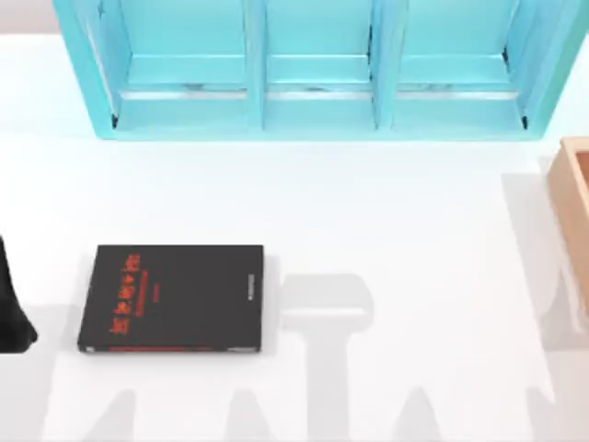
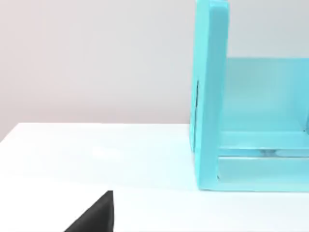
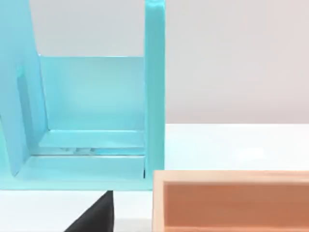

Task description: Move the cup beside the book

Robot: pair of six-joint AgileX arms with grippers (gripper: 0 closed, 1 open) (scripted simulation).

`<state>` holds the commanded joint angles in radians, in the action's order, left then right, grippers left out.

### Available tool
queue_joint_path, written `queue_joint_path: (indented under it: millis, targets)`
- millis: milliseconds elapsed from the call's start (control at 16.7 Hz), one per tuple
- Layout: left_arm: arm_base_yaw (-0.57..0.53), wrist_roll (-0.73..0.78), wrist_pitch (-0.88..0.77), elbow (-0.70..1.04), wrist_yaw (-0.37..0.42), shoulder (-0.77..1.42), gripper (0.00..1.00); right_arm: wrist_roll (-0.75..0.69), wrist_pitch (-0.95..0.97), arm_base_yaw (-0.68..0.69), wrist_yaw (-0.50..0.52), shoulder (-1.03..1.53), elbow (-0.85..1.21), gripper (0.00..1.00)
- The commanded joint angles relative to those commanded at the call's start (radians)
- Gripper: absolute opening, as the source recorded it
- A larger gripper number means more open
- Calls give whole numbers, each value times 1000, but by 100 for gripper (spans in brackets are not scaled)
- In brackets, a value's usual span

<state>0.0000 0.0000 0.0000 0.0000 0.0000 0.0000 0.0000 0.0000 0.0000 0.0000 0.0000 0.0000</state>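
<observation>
One black book [image 1: 172,297] is seen lying flat on the white desk [image 1: 386,212], well in front of the single blue shelf [image 1: 317,69] with its three compartments. One wooden box [image 1: 572,198] sits off to the book's right. Left arm [image 1: 11,304] is parked just left of the book; jaws can't be told.

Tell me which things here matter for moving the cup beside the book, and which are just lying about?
Part of the job:
- book, lying flat on the left of the white table

Just lying about:
- turquoise shelf unit along the table's far edge
- wooden box at the table's right edge
</observation>
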Motion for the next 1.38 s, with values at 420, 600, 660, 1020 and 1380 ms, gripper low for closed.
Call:
queue_joint_path:
  millis: [420, 600, 660, 1020, 1380]
  targets:
    - [19, 134, -108, 76, 1, 135, 100, 0, 0, 0, 0, 0, 0, 100]
    - [44, 313, -233, 179, 3, 302, 100, 0, 0, 0, 0, 0, 0, 100]
    - [55, 387, -282, 222, 4, 367, 100, 0, 0, 0, 0, 0, 0, 100]
    - [165, 926, -615, 540, 7, 799, 100, 0, 0, 0, 0, 0, 0, 100]
    - [325, 1520, -940, 887, 5, 1216, 100, 0, 0, 0, 0, 0, 0, 100]
